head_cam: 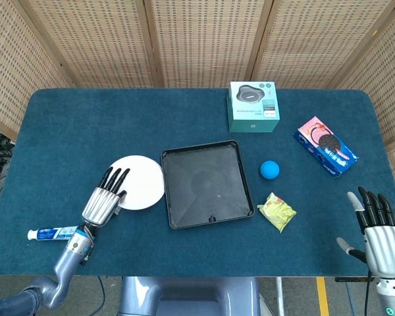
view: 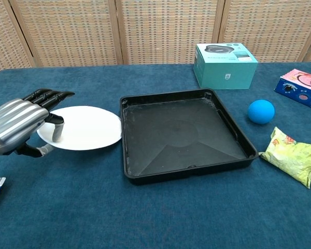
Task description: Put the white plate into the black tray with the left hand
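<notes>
A round white plate (head_cam: 143, 182) (view: 88, 134) is just left of the black tray (head_cam: 178, 217) (view: 145, 174), its right rim close to the tray's left wall. My left hand (head_cam: 104, 203) (view: 19, 127) grips the plate's left edge, index finger on top, thumb underneath and the other fingers stretched along the rim; in the chest view the plate looks lifted off the cloth. The tray is empty. At the table's front right corner my right hand (head_cam: 378, 232) stands with its fingers apart and holds nothing; only the head view shows it.
A toothpaste tube (head_cam: 52, 232) lies by my left forearm. Right of the tray are a blue ball (head_cam: 270, 170) (view: 261, 111) and a yellow snack bag (head_cam: 276, 211) (view: 293, 153). A teal box (head_cam: 253, 106) (view: 225, 58) stands behind, and a cookie box (head_cam: 325, 146) at far right.
</notes>
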`<state>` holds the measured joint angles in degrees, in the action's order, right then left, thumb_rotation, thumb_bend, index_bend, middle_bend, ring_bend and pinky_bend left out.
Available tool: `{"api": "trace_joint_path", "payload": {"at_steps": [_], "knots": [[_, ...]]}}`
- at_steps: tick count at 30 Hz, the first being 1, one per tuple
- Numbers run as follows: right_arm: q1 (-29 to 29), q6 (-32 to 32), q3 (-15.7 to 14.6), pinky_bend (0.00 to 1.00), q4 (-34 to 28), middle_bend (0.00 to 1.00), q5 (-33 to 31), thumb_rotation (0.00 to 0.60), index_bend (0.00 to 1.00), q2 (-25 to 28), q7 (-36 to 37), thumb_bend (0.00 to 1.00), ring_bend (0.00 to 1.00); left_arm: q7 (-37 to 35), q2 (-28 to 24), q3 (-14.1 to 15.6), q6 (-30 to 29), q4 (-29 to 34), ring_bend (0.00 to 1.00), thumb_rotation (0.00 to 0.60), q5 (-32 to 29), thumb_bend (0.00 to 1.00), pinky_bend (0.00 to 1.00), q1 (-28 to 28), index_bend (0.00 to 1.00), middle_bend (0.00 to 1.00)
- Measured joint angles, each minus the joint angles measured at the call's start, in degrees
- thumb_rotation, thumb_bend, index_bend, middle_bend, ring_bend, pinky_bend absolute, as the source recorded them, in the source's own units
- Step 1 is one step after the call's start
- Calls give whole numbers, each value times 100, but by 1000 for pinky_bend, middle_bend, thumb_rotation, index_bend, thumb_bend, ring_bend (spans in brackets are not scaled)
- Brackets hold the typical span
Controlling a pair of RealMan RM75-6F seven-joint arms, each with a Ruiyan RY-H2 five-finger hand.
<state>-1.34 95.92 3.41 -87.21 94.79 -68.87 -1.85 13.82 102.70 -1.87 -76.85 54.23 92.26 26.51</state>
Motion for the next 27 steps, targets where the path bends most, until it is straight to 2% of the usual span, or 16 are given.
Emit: {"api": "trace_joint_path", "payload": {"at_steps": [14, 21, 27], "knots": [[-10, -48, 0, 0, 18, 0, -31, 600, 56, -1, 16, 166, 0, 113, -442, -309, -383, 562, 0, 600, 292, 473, 0, 387, 774, 0], [-19, -88, 36, 0, 84, 0, -123, 600, 56, -13, 73, 166, 0, 360, -584, -653, -493, 1057, 0, 600, 363, 473, 0, 716, 808, 0], [-36, -160, 70, 0, 152, 0, -234, 600, 56, -26, 145, 166, 0, 435, -585, -864, -537, 1183, 0, 600, 362, 473, 0, 927, 814, 0]]}}
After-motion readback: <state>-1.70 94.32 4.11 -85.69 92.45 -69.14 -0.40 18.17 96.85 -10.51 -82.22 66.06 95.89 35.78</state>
